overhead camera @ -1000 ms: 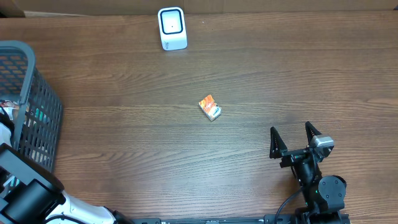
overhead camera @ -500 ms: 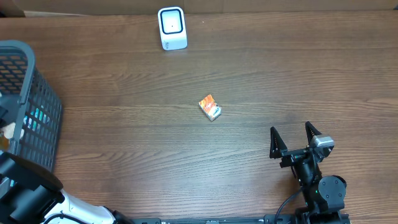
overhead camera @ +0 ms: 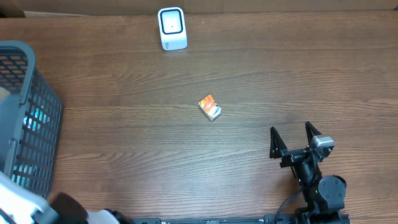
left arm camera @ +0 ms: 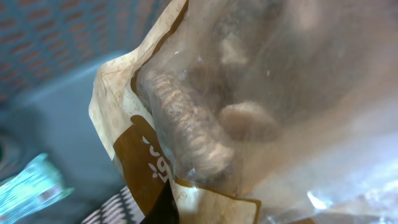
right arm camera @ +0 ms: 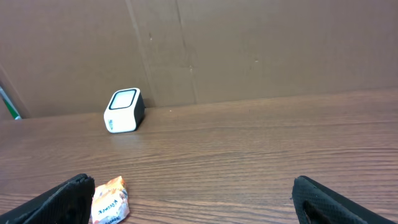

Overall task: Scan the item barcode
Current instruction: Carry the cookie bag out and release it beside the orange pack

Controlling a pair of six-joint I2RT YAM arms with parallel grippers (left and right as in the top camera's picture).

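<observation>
Brown wood-grain table (overhead camera: 261, 68) runs back to a plain cardboard wall (right arm camera: 249, 43), and from where I stand most of it lies bare. At the far edge a small white scanner (overhead camera: 172, 28) stands upright with its window facing the arms. Near the middle lies a little orange packet (overhead camera: 210, 107), well apart from everything else. On the left edge sits a grey mesh basket (overhead camera: 25, 118).

The right gripper (overhead camera: 290, 129) is held well above the table at the near right side, its two black fingers spread wide with nothing between them, pointing towards the scanner.

The left gripper is clenched tight. Its camera is filled by a clear snack bag (left arm camera: 249, 93) with a tan and brown printed edge (round biscuits show through the film), pressed right up against the lens, with the basket's mesh behind it. The fingers are pinching that bag. A teal wrapper (left arm camera: 31, 183) lies lower down in the basket.
</observation>
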